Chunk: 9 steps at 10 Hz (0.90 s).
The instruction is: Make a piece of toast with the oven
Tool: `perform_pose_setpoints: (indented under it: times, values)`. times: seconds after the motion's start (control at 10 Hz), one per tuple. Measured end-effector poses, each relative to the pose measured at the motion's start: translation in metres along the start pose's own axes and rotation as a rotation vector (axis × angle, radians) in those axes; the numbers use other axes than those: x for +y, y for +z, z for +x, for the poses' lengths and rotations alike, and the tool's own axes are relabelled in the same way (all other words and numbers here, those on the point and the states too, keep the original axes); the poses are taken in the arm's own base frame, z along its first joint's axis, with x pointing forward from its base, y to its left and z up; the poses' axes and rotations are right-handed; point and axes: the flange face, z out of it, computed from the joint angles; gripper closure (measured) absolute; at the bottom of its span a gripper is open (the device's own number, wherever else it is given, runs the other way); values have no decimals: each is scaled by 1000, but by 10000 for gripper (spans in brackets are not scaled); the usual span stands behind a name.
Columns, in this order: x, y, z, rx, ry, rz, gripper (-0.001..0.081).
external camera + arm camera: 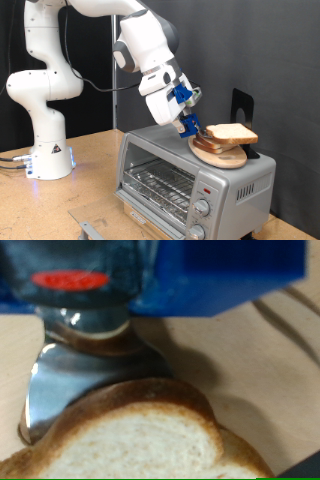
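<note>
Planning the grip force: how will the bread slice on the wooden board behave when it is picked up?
The slice looks thick yet airy, so probably light. Its pale crumb likely dents under a hard squeeze. It lies flat on the board by the end effector, unlikely to roll.

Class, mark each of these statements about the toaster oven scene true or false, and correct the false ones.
1. The slice of bread lies on a round wooden board. True.
2. The board sits inside the oven. False: it rests on top of it.
3. The claw is right beside the bread's edge. True.
4. The oven door hangs wide open. False: it is closed, the wire rack showing through the glass.
5. Bread lies on the wire rack. False: the rack is bare.
</note>
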Motion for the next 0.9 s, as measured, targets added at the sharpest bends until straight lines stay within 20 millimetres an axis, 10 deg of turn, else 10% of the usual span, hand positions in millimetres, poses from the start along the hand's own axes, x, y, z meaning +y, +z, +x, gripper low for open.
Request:
perform_pose_setpoints:
  times: [0.9]
  values:
    - [31,-63,-47,-89,-21,69,309]
